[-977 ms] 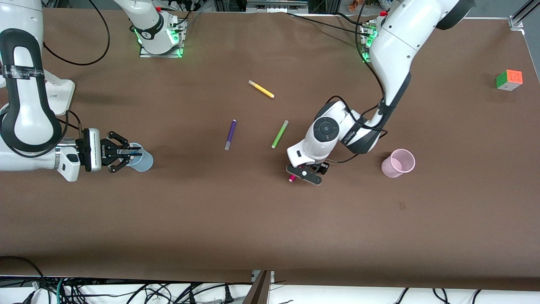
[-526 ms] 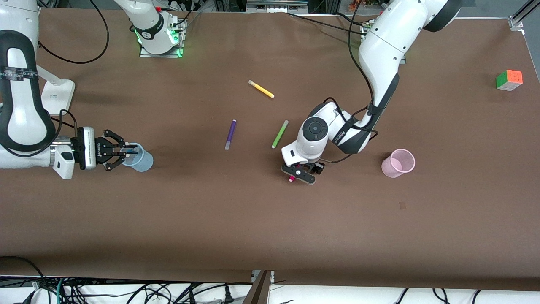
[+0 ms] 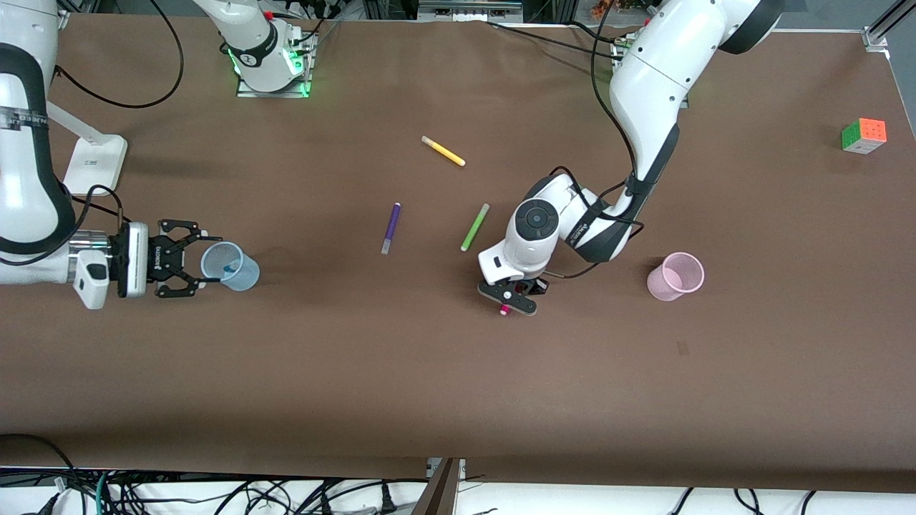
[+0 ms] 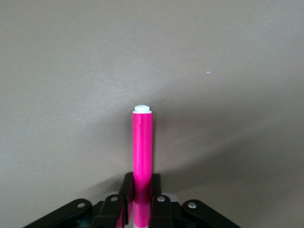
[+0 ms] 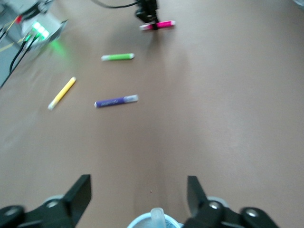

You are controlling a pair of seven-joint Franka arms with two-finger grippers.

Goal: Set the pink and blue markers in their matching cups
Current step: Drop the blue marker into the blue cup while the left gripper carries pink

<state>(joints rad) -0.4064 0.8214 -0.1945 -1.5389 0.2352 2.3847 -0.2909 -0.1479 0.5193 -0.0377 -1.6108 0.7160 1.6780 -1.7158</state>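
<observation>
In your front view the left gripper (image 3: 509, 299) covers nearly all of the pink marker (image 3: 504, 310); you see only one small end poking out. The left wrist view cuts the same marker off at the frame edge, so its lower end is out of sight. The blue marker (image 3: 227, 270) shows only as a dark smear inside the blue cup (image 3: 230, 266). In the right wrist view you get just the cup's rim, and the right gripper's (image 3: 195, 266) fingers (image 5: 78, 195) are sharp.
</observation>
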